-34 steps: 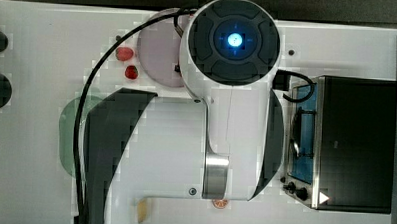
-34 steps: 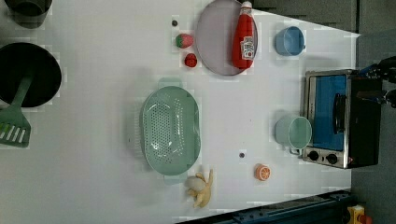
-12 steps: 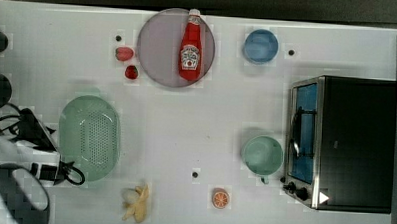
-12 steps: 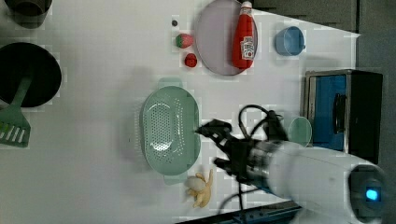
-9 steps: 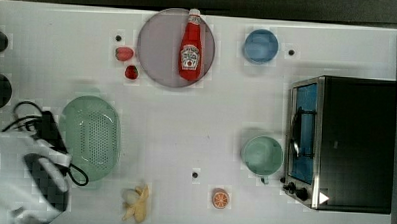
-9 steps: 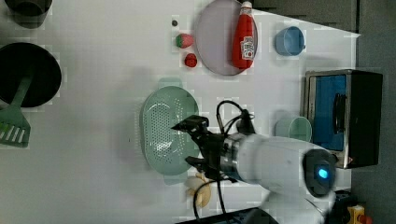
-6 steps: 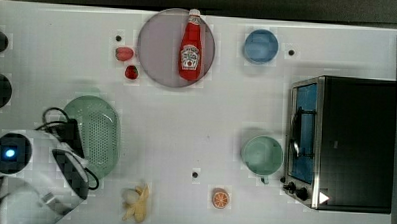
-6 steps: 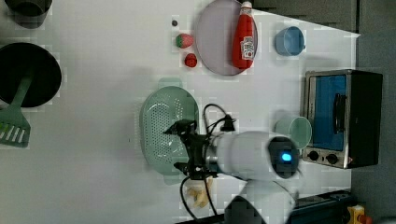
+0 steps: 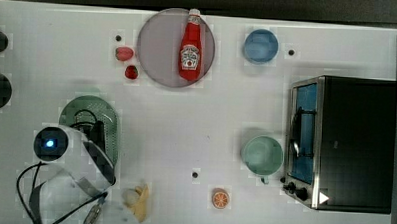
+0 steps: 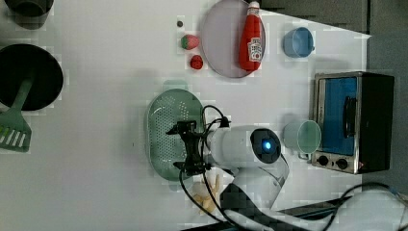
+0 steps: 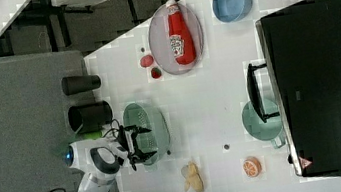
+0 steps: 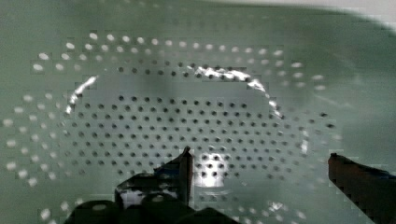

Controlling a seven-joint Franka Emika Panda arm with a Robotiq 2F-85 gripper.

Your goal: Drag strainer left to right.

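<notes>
The strainer (image 10: 163, 137) is a pale mint-green oval colander dotted with holes, lying on the white table (image 10: 106, 106). In the top view the strainer (image 9: 84, 110) is partly covered by my arm (image 9: 72, 157). My gripper (image 10: 185, 149) stands open over the strainer's inside, toward the edge on the left view's right. In the right view the gripper (image 11: 145, 142) hangs above the strainer (image 11: 154, 121) with both fingers spread. The wrist view looks down into the perforated bowl (image 12: 187, 102), with the gripper (image 12: 261, 168) open wide close above it. I cannot tell whether a finger touches it.
A grey plate (image 9: 161, 45) holds a red ketchup bottle (image 9: 191, 46). Two strawberries (image 9: 124, 53) lie beside it. A blue cup (image 9: 261, 45), a mint cup (image 9: 262, 155), a toaster oven (image 9: 343, 142), an orange half (image 9: 220, 198) and a banana (image 9: 138, 200) share the table. A black pan (image 10: 26, 77) holds a green spatula (image 10: 14, 130).
My arm has swung in over the strainer: in the left view the gripper moved left from beside the rim to above the bowl. The gripper stayed open. The strainer has not moved.
</notes>
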